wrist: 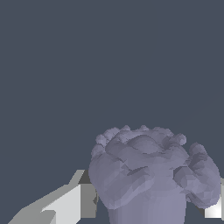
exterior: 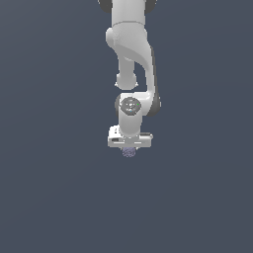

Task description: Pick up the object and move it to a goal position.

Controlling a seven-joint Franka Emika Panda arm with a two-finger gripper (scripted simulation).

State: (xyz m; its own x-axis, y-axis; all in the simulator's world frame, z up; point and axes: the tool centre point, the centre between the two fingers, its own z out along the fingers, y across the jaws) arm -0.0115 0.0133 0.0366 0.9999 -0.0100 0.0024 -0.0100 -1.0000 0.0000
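Showing a glossy white arm (exterior: 132,54) of rounded, swollen segments, with dark grey bands lining the joints. Displaying a round grey cap with a concentric ring on the joint (exterior: 131,105) just above the gripper (exterior: 129,147). Ending in a wide, flat white gripper body marked with thin dark lines. Presenting blocky white fingers (wrist: 70,203) shaded grey on their inner faces.

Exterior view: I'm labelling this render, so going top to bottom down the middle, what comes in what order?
Arm → gripper → lavender-grey blob, peeking out just beneath the gripper.
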